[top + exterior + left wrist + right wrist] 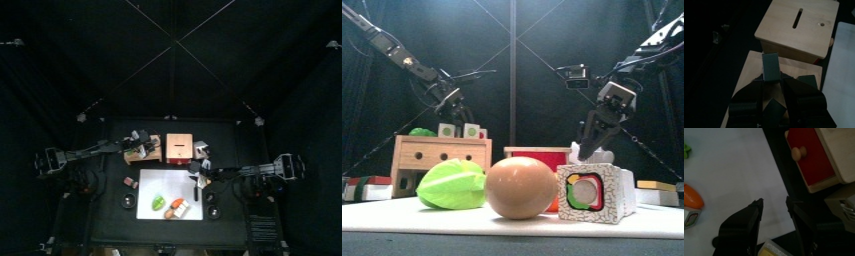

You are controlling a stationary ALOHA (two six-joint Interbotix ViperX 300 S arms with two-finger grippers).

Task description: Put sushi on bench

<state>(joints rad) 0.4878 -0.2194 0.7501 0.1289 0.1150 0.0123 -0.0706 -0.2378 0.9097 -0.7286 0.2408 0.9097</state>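
Note:
The sushi (596, 192), a white block with a red and green centre, stands on the white board at the front right. The bench (442, 155) is a pale wooden block at the back left with green patches on top; it also shows in the top view (138, 149). My left gripper (769, 65) is shut, with nothing seen between its jaws, low over the bench top (747, 85). My right gripper (774, 220) is open and empty above the white board (744, 173), and in the front view (593, 140) it hangs behind the sushi.
An orange-brown box (177, 147) with a red front (807, 158) stands to the right of the bench. On the white board (187, 185) lie a green leafy piece (452, 185) and an orange piece (521, 187). Black curtains close in the table.

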